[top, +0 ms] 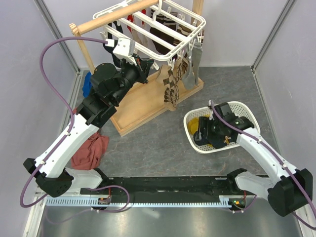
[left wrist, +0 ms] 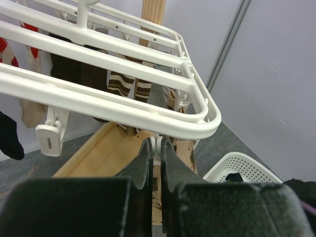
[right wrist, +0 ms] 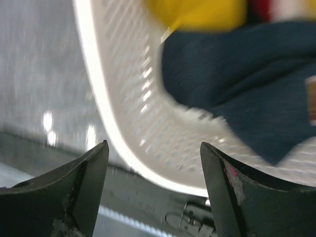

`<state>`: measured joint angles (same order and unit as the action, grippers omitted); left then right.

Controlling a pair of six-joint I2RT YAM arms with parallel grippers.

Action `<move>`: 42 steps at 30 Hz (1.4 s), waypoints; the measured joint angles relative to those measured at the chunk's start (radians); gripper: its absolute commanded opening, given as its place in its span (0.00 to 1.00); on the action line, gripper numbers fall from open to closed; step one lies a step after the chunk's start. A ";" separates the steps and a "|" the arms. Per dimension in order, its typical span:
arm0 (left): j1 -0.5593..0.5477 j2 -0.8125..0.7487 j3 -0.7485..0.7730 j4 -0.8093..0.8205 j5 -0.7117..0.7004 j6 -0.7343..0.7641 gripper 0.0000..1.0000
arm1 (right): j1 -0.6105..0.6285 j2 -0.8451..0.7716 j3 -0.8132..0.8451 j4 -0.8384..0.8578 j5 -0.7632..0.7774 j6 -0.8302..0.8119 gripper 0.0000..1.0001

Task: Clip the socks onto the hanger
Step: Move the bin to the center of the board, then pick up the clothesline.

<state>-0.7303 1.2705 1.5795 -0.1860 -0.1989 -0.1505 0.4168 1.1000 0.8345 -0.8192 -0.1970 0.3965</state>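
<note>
- Walls hem the table [top: 148,148] in on the left, right and far sides. The stand [top: 143,106] fills the far left and the basket [top: 247,111] sits on the right. Bare grey surface lies open between them and the arm bases.
- A red cloth [top: 91,150] is bunched by the left wall, just beside the left arm, so it's tight on that side.
- The hanger [left wrist: 98,101] hangs high from the stand's pole. Its rounded corner is right above the left gripper [left wrist: 157,150], with dark and striped socks dangling under the bars beyond.
- The left gripper's jaws are pressed together, with only a slit between them. A white peg [left wrist: 157,140] shows at the tips, under the frame's rim. Whether it's pinched or just behind them, I can't tell.
- The right gripper [right wrist: 153,158] is low over the basket's rim with its jaws spread wide. Nothing is held, and the blurred rim runs across the gap behind them.
- A navy sock [right wrist: 237,89] lies inside the basket, just past that rim, with a yellow sock [right wrist: 197,12] behind it. Both are in the basket, well apart from the hanger.
</note>
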 measured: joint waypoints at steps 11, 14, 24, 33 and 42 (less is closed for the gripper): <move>0.000 0.000 0.000 -0.001 0.000 0.000 0.02 | -0.225 0.037 0.045 0.103 0.494 0.298 0.57; 0.000 0.000 0.000 -0.002 0.000 0.000 0.02 | -0.240 0.108 0.043 0.122 0.549 0.373 0.56; 0.000 0.000 0.000 -0.007 0.000 0.000 0.02 | -0.338 0.188 -0.079 0.177 0.582 0.517 0.51; 0.000 0.000 0.000 -0.007 0.000 0.000 0.02 | -0.403 0.197 -0.168 0.285 0.517 0.535 0.33; 0.000 0.000 0.011 -0.024 0.001 0.000 0.02 | -0.409 0.097 -0.174 0.275 0.486 0.476 0.00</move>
<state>-0.7303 1.2705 1.5909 -0.2104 -0.1982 -0.1505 0.0082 1.1973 0.6605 -0.5442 0.2890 0.8722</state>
